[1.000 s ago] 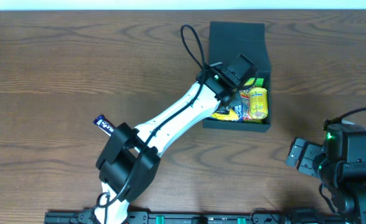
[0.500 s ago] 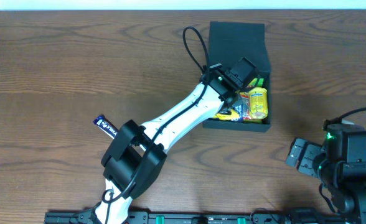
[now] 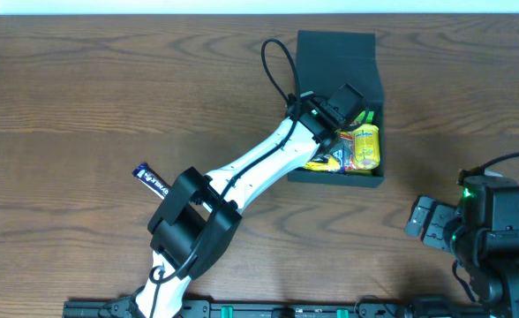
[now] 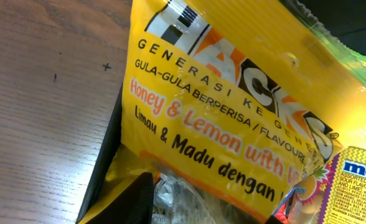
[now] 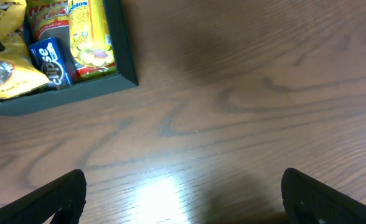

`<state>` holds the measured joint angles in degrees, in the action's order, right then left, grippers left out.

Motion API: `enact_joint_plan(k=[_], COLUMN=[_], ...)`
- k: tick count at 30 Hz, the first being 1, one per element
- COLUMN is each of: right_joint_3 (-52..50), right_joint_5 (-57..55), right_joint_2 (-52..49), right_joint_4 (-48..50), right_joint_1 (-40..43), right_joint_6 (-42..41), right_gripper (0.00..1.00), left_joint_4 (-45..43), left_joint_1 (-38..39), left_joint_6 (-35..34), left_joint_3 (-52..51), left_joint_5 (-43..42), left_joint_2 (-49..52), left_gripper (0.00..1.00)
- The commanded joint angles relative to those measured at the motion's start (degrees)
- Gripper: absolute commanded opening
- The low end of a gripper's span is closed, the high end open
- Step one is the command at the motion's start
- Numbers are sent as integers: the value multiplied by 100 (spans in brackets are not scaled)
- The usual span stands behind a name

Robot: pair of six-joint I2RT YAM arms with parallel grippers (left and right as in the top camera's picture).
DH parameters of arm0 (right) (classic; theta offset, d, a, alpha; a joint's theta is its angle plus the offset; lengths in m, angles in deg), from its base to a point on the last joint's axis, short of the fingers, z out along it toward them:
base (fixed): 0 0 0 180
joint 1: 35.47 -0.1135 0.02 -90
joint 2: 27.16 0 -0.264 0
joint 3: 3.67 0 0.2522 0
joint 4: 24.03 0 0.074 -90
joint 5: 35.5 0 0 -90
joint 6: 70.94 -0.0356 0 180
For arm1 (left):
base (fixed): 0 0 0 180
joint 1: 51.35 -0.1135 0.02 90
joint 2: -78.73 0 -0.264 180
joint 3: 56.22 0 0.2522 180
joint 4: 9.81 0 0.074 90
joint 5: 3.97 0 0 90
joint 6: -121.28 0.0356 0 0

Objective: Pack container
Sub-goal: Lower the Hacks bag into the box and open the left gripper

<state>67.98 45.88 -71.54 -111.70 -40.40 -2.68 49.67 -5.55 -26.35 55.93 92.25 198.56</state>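
The dark teal container stands open at the back of the table, its flap lid laid back. Inside lie a yellow Hacks packet, a Mentos packet and a blue packet. My left gripper reaches down into the container's left side. In the left wrist view its fingers stand apart, and the crinkled end of the yellow packet lies loose between them. My right gripper hovers open over bare wood, to the right of the container, with nothing between its fingers.
A small blue snack packet lies on the table to the left, beside the left arm's lower link. A black cable loops up from the left wrist beside the container's left wall. The right arm sits near the front right.
The left arm's elbow has shifted slightly to the right while its gripper stays over the container. The right arm has not moved.
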Motion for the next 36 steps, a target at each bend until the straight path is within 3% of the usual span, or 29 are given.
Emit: enact_joint_plan(k=[1,8,10,13,21,28,36], right_joint_3=[-59,-59,-59,-59,-59,-59,-59], right_joint_5=[-59,-59,-59,-59,-59,-61,-61], right_joint_2=[13,13,13,13,13,13,13], right_joint_4=[-7,-9,-9,-9,-9,-7,-11], right_joint_1=[46,46,46,46,46,46,46], right_joint_6=[-50,-50,-50,-50,-50,-50,-50], right_gripper=[99,99,99,99,99,99,99], left_joint_4=[2,254,380,424,761,1078,1517], left_joint_1=[-39,-37,-39,-39,-111,-79,-74], left_joint_6=[57,531,826,1462,1781,1858,1908], left_joint_3=[177,754,1023,1333,1464,1447,1416], left_joint_5=[70,-269,-267,-267,-39,1097,1029], left_joint_2=[114,114,114,114,114,170,468], left_gripper=[37,45,57,96,96,96,95])
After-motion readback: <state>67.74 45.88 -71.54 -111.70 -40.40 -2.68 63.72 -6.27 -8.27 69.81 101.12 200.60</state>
